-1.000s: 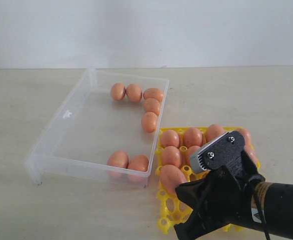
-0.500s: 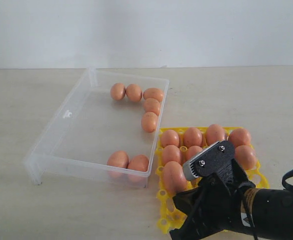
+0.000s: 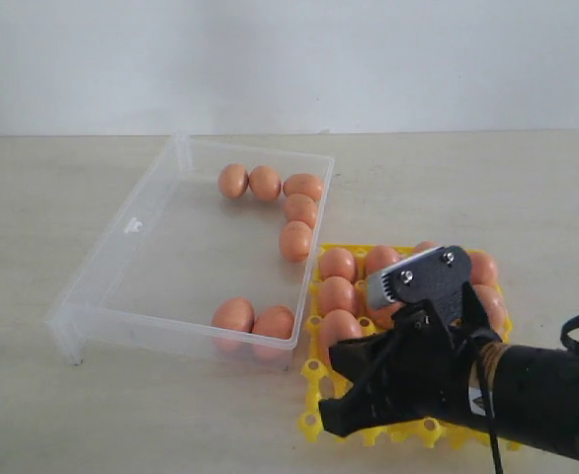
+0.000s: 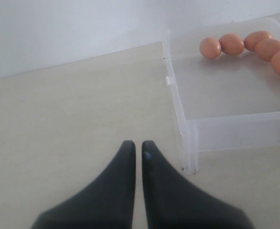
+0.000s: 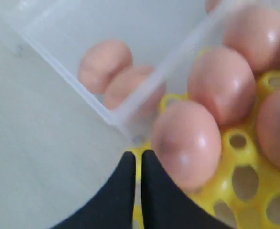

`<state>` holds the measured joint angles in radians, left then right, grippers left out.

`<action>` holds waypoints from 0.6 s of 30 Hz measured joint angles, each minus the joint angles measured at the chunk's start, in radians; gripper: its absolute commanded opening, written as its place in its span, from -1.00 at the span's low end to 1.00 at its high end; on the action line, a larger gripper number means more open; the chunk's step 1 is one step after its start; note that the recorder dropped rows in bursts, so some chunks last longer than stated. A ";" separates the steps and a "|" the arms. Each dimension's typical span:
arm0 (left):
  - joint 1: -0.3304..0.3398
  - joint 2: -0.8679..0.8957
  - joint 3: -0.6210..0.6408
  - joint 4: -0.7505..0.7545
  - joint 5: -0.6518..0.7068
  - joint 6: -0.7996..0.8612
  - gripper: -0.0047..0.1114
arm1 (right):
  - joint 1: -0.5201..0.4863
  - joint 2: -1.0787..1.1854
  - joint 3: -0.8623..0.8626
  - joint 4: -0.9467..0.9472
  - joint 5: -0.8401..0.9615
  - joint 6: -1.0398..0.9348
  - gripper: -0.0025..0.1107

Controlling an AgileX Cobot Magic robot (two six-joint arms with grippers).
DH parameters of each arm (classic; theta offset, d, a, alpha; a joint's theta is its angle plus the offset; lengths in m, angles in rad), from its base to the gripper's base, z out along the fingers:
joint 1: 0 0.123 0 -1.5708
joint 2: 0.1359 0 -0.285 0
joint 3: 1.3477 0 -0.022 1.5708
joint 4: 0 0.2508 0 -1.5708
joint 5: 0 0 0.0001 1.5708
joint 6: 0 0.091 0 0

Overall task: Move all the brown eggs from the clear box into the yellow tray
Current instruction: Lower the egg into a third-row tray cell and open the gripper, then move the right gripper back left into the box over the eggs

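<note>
- The table [image 3: 42,415] is pale and bare-topped, and everything stands on it.
- The box [image 3: 129,226] lies on the left half of the exterior view, with its long sides running away from the camera. I can read no writing on its clear walls.
- My right arm [image 3: 546,405] comes in low from the right, black, over the near part of the tray. It carries a small label [image 3: 478,402], too small to read.
- The tray [image 3: 312,425] sits on the table just beside the box's near right corner. I cannot tell whether the two touch.
- The eggs [image 3: 294,241] are split between the two.
  - Seven lie in the box: five in a bent row along its far right side and two together in its near right corner.
  - The others sit in tray cells along the far and left sides. My arm hides some of them, so I cannot count them.
- My right claw [image 5: 137,156] is pressed together and holds nothing. Its tips are over the tray's corner by the box, just beside the nearest tray egg [image 5: 187,143]. I cannot tell whether they touch it.
- My left claw [image 4: 138,145] is pressed together and empty, over bare table near a corner of the box and apart from it.
</note>
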<state>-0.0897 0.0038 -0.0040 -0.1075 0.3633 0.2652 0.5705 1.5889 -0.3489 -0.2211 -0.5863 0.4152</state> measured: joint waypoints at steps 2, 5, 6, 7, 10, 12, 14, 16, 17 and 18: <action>0.000 0.000 0.000 0.000 0.000 0.000 -0.85 | 0.000 -0.087 -0.005 -0.018 -0.056 0.005 -0.96; 0.000 0.000 0.000 0.000 0.000 0.000 -0.85 | 0.000 -0.214 -0.067 0.002 -0.137 -0.116 -0.96; 0.000 0.000 0.000 0.000 0.000 0.000 -0.85 | 0.000 -0.241 -0.098 0.025 -0.156 -0.175 -0.96; 0.000 0.000 0.000 0.000 0.000 0.000 -0.85 | 0.000 -0.263 -0.143 0.061 -0.170 -0.261 -0.96; 0.000 0.000 0.000 0.000 0.000 0.000 -0.85 | 0.000 -0.264 -0.298 0.168 -0.156 -0.495 -0.96; 0.000 0.000 0.000 0.000 0.000 0.000 -0.85 | 0.000 -0.227 -0.435 0.195 -0.073 -0.560 -0.96; 0.000 0.000 0.000 0.000 0.000 0.000 -0.85 | 0.000 -0.158 -0.594 0.203 0.110 -0.562 -0.96; 0.000 0.000 0.000 0.000 0.000 0.000 -0.85 | 0.000 -0.072 -0.745 0.207 0.357 -0.532 -0.96; 0.000 0.000 0.000 0.000 0.000 0.000 -0.85 | 0.000 -0.017 -0.825 0.207 0.509 -0.520 -0.96; 0.000 0.000 0.000 0.000 0.000 0.000 -0.85 | 0.000 0.041 -0.895 0.207 0.659 -0.515 -0.96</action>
<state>-0.0897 0.0038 -0.0040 -0.1075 0.3633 0.2652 0.5705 1.6297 -1.2436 -0.0144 0.0729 -0.1000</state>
